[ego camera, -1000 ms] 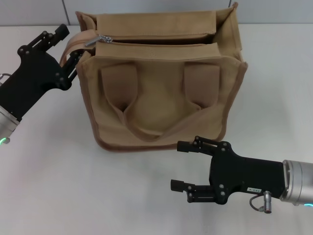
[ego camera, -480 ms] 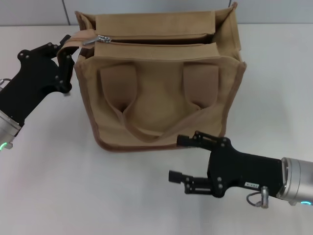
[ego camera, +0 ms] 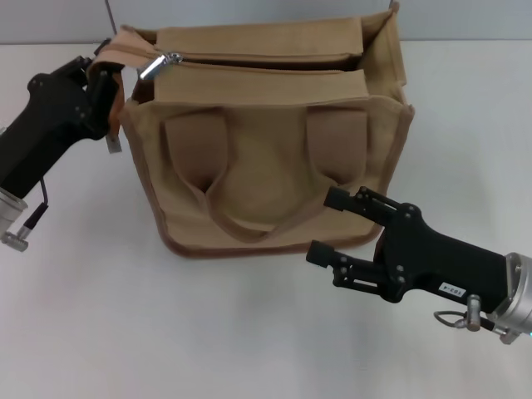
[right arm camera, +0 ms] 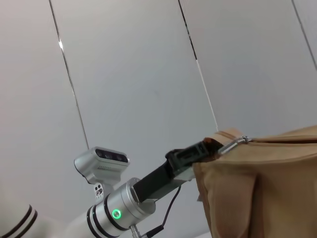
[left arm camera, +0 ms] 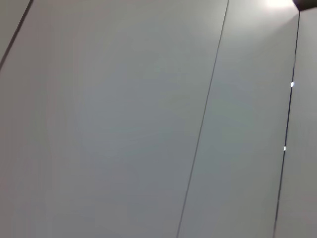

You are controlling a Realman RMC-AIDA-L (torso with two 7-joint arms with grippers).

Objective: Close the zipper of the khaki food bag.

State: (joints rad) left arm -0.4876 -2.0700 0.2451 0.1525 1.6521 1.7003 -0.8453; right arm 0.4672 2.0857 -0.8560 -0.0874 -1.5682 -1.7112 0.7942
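The khaki food bag (ego camera: 266, 166) stands upright in the middle of the white table, its strap loop facing me. Its zipper (ego camera: 266, 65) lies open along the top, with the silver slider (ego camera: 160, 65) at the bag's left end. My left gripper (ego camera: 106, 71) is shut on the bag's left end flap beside the slider and holds it raised. My right gripper (ego camera: 322, 224) is open and empty, low in front of the bag's lower right corner. The right wrist view shows the bag (right arm camera: 262, 188), the slider (right arm camera: 233, 144) and the left gripper (right arm camera: 198, 151). The left wrist view shows only wall panels.
The white table (ego camera: 125, 316) stretches in front of and to both sides of the bag. A grey panelled wall (ego camera: 50, 21) runs behind it. The left arm's wrist (right arm camera: 119, 208) shows a green light ring.
My left gripper has shut on the bag's left end flap and pulled it up and outward. My right arm has tilted and moved up toward the bag's lower right corner.
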